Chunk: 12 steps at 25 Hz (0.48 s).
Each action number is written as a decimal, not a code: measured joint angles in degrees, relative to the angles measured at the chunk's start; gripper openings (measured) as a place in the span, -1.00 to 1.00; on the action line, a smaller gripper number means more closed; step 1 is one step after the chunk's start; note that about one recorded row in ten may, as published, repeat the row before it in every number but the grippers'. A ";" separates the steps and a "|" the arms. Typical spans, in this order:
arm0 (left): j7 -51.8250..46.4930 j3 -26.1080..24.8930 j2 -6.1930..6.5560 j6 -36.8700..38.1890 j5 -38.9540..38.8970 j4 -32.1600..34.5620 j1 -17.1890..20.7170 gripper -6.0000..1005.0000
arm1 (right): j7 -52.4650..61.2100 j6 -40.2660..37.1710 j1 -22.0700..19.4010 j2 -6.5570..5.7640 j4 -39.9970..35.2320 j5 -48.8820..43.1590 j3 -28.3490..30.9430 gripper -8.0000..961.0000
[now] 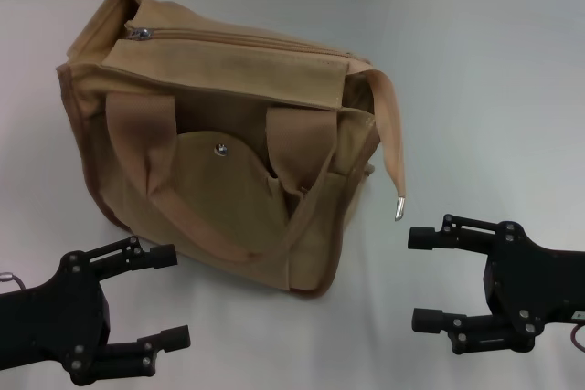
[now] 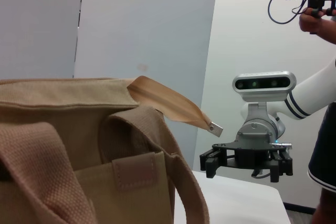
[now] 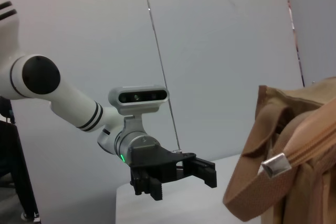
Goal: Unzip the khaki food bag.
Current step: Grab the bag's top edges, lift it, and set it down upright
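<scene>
Nearest the robot in the head view, the left gripper (image 1: pixel 164 297) sits at about seven o'clock and the right gripper (image 1: pixel 428 279) at about four o'clock, both low over the white table (image 1: pixel 512 89). Each has its jaws spread wide and grasps nothing, and neither touches the bag; the two flank it, which looks like a ready stance before the reach.

Between and beyond them, toward the centre and eleven o'clock, stands the khaki food bag (image 1: pixel 228 216), upright and turned at an angle so one corner faces the robot. Its front pocket flap (image 1: pixel 224 157) is closed on a snap button (image 1: pixel 219 147), and one webbing handle slumps forward over that face, leaving the top uncovered.

A strap (image 1: pixel 388 125) hangs off the bag's right side, its metal tip (image 1: pixel 399 209) dangling just above the right gripper's upper finger.

Farthest back, along the top panel, the zipper (image 1: pixel 238 38) runs shut, with its metal pull (image 1: pixel 138 34) parked at the far left end near eleven o'clock. Judging by that, the pull likely has to be drawn toward the right end while the other gripper steadies the soft bag.
</scene>
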 joint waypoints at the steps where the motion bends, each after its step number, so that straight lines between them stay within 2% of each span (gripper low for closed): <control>1: 0.00 0.00 0.00 0.00 0.00 0.00 0.00 0.65 | 0.00 0.00 0.00 0.00 0.00 0.00 0.00 0.73; 10: 0.14 -0.11 -0.09 0.33 0.07 0.07 -0.16 0.65 | 0.10 0.22 0.60 0.01 0.56 0.08 0.00 0.73; 12: 0.59 -1.66 -0.01 0.27 -0.13 0.22 0.15 0.65 | 0.06 0.20 0.51 0.01 0.56 0.24 0.30 0.73</control>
